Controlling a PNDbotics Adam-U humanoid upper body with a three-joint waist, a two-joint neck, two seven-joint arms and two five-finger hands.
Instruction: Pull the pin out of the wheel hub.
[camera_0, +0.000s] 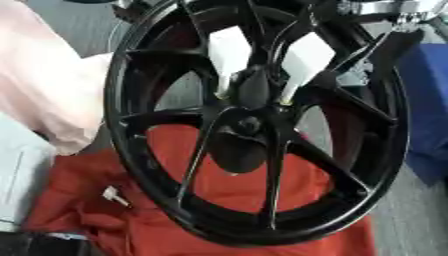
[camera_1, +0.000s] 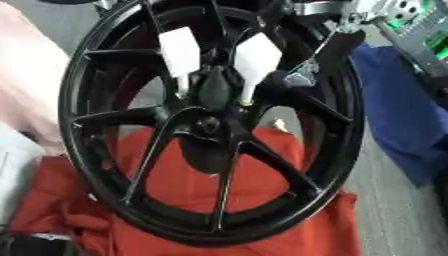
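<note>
Wheel hub (camera_0: 254, 122) upright, face toward camera, over red cloth (camera_0: 236, 190).

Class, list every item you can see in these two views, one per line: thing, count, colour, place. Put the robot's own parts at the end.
Wheel: one, black, spoked, upright, filling the middle of the view.
White pieces: two, white, among the spokes above the hub.
Red cloth: one, red, under and behind the wheel.
Blue cloth: one, blue, at the right.
Pale pink cloth: one, pink, at the left.
Small pale object: one, whitish, on the red cloth at lower left.
Robot arm: silver and black parts, top right; hand in front of the wheel.
</note>
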